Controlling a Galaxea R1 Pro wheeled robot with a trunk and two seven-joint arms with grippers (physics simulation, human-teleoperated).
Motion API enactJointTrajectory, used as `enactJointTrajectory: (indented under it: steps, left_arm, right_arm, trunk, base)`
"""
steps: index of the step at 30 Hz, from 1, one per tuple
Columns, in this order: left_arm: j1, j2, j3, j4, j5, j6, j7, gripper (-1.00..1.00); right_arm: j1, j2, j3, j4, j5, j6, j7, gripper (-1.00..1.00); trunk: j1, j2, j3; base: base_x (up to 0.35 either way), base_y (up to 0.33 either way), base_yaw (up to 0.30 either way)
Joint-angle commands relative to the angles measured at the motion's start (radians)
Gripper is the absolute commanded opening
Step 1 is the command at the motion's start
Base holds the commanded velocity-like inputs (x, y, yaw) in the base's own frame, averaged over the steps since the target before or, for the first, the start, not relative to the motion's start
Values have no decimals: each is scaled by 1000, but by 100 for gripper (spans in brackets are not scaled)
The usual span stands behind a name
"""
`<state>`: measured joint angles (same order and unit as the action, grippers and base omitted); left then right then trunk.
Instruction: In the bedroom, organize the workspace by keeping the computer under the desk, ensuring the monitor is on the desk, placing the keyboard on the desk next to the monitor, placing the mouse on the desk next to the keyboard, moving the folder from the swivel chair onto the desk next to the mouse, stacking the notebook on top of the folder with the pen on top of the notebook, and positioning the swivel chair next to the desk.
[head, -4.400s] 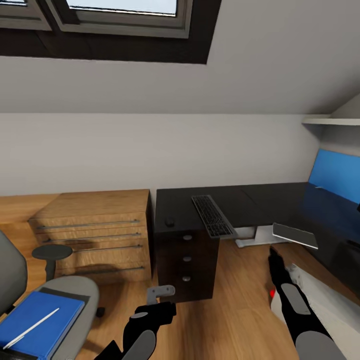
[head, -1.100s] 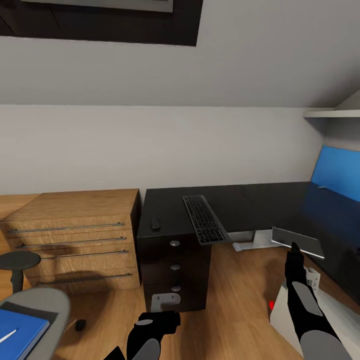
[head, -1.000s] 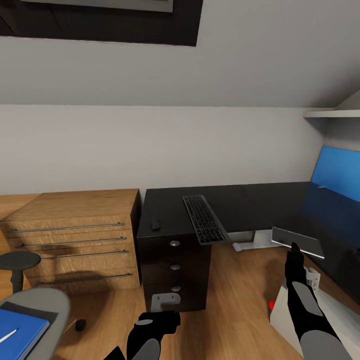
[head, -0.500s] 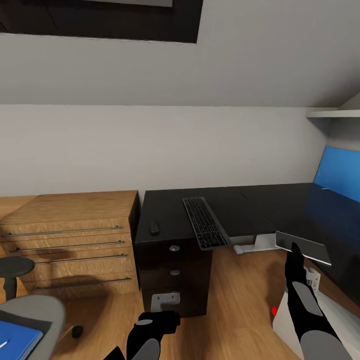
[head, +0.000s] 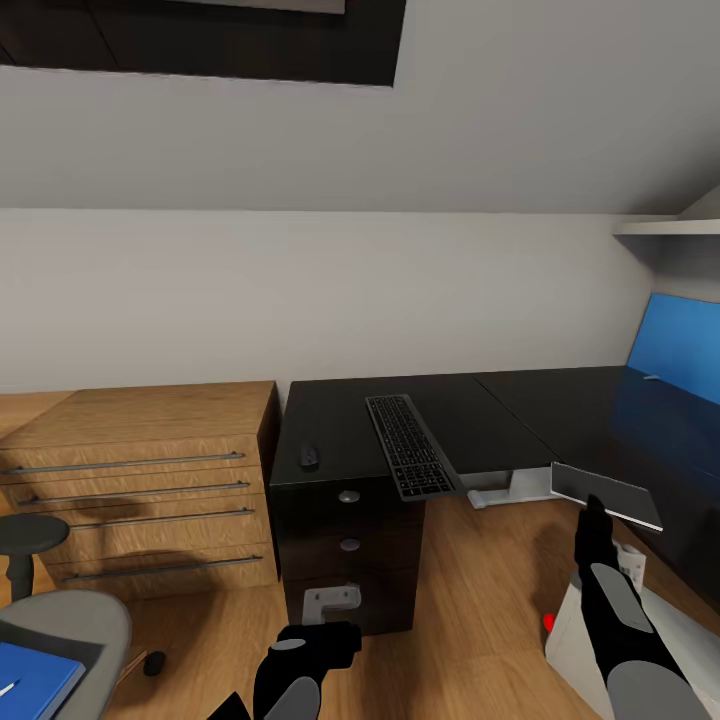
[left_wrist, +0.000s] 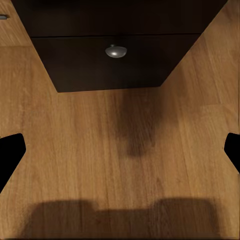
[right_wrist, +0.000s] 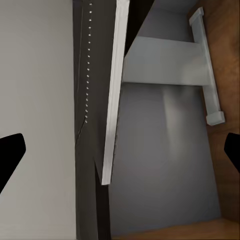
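Note:
The black-topped desk (head: 500, 405) stands against the wall, its drawer unit (head: 348, 545) facing me. The dark keyboard (head: 410, 445) lies on the top, its near end overhanging the front edge. Left of it sits the small black mouse (head: 309, 457). The grey swivel chair (head: 62, 625) is at the lower left, with a blue flat item (head: 35, 680) and the pen's tip (head: 8, 688) on its seat. My left gripper (head: 330, 600) (left_wrist: 120, 155) hangs open over the wood floor before the bottom drawer knob (left_wrist: 115, 50). My right gripper (head: 595, 512) (right_wrist: 120, 155) is open below a thin grey slab (head: 605, 493).
A light-wood chest (head: 140, 470) with bar handles stands left of the desk. A blue panel (head: 680, 350) rises at the desk's right end. A white box (head: 650, 615) with a red spot sits low at the right. A white desk leg (head: 505, 487) (right_wrist: 170, 65) stands under the top.
The whole picture has shifted, so the camera has moved: chair and chest now sit further left. My right arm is slightly lower in the picture. Both grippers stay open.

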<state>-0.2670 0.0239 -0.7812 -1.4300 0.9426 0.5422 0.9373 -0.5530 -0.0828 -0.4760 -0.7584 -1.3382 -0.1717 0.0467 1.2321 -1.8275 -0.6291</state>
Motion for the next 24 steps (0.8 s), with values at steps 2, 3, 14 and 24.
enactJointTrajectory:
  steps: [2,3,14,24]
  left_arm:
    - [-1,1,-2,-1,14,2,8,100]
    - [-1,1,-2,-1,17,2,8,100]
    - [-1,1,-3,-1,27,2,8,100]
    - [-1,1,-2,-1,26,2,6,100]
  right_arm:
    - [-1,-1,1,1,-16,-3,1,100]
    - [-1,-2,1,1,-18,-3,0,100]
    - [-1,-3,2,1,-27,-3,-5,100]
    - [-1,-3,2,1,-27,-3,-5,100]
  trunk:
    - [0,-1,-1]
    - [0,-1,-1]
    - [0,-1,-1]
    - [0,-1,-1]
  base:
    - [0,0,0]
    - [0,0,0]
    - [0,0,0]
    - [33,0,0]
